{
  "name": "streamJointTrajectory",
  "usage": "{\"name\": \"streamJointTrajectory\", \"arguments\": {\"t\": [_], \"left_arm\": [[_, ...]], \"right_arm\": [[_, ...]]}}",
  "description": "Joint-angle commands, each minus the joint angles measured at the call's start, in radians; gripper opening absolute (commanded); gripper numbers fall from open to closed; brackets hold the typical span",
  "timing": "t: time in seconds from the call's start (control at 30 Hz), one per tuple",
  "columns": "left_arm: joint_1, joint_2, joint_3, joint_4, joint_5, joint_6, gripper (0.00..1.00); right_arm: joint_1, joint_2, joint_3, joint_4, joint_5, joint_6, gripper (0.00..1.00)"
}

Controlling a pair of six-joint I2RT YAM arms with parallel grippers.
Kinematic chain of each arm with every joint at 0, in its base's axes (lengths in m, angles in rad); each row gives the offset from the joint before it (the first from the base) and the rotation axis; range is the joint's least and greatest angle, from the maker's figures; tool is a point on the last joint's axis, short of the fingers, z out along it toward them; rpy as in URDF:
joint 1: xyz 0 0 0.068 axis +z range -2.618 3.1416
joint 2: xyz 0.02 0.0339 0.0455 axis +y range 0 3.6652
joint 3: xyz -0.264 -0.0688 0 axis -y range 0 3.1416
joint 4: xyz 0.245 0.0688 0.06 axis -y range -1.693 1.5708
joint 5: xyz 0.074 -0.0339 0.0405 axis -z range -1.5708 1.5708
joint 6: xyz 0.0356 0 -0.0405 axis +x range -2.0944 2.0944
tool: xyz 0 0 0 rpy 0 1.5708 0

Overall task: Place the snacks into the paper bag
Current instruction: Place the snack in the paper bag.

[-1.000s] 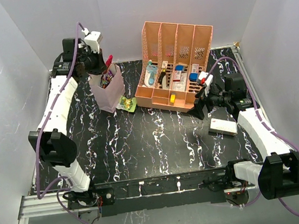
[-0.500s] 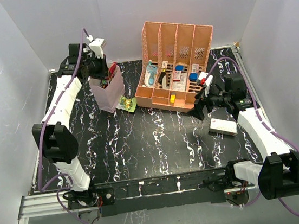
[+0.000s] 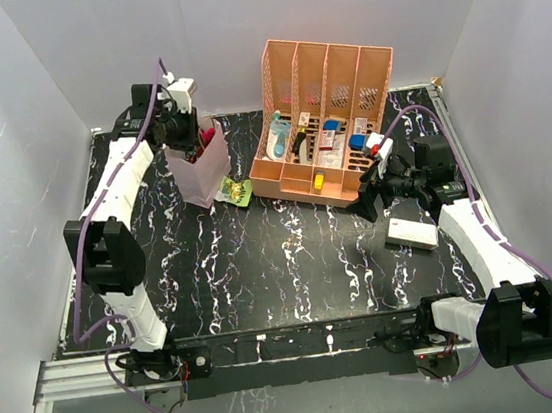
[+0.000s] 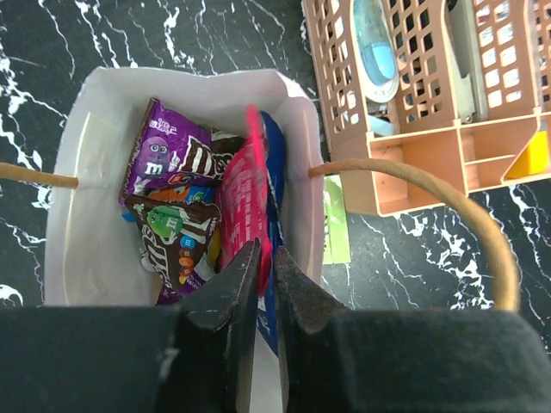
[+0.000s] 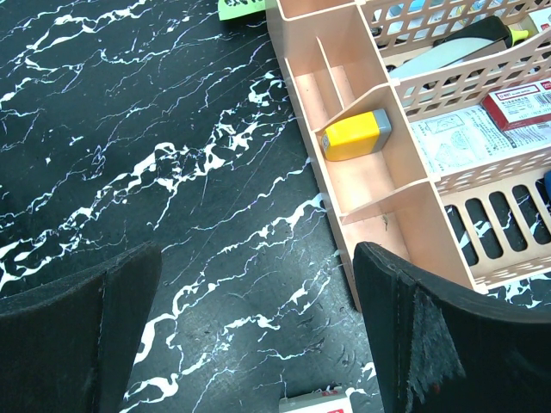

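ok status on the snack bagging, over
Left hand shut on pink packet, in the paper bag mouth. Right hand open, empty, beside peach rack. Green packet on table between bag and rack. Nothing in the way.

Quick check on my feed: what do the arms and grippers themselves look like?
The left arm and right arm have white link shells, black joint housings and a purple cable along each. The left gripper and right gripper have thick matte black fingers.
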Motion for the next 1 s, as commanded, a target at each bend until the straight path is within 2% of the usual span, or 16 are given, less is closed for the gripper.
{"name": "streamJointTrajectory", "arguments": {"t": [0.0,0.3,0.6,0.77,0.97], "left_arm": [[0.007,0.024,0.001,-0.034,-0.003,0.022,0.14],[0.007,0.04,0.055,-0.081,-0.02,0.045,0.31],[0.007,0.014,0.091,-0.079,-0.048,0.072,0.44],[0.007,-0.021,0.103,-0.068,-0.101,0.109,0.5],[0.007,-0.108,0.042,-0.01,-0.187,0.146,0.61]], "right_arm": [[-0.003,-0.005,0.029,0.033,-0.018,-0.002,0.98],[-0.003,-0.002,0.032,0.031,-0.015,-0.002,0.98],[-0.003,-0.003,0.032,0.03,-0.015,-0.004,0.98],[-0.003,-0.003,0.031,0.031,-0.011,-0.004,0.98],[-0.003,0.0,0.031,0.032,-0.013,-0.002,0.99]]}}
